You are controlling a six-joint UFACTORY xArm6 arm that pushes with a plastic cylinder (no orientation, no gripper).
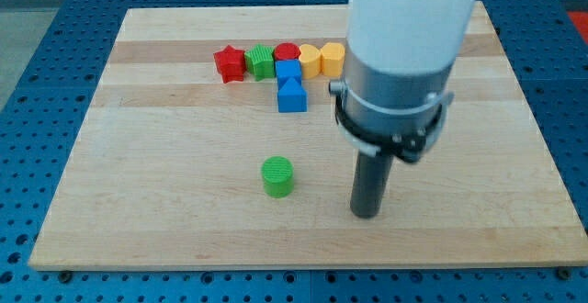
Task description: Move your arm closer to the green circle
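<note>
While set down on the wooden board (165, 220) just to the view's right of the green circle (277, 175), my tip (367, 214), apart from it and with bare wood between, so placed presumably for a short slide leftward. No jaws to report: a plain rod only. Green circle alone near the board's middle, toward the view's bottom. Clustered well apart at the view's top: red star (230, 64), green block (260, 61), red cylinder (287, 53), two yellow blocks (322, 60), two blue blocks (290, 85). Nothing in the way.
</note>
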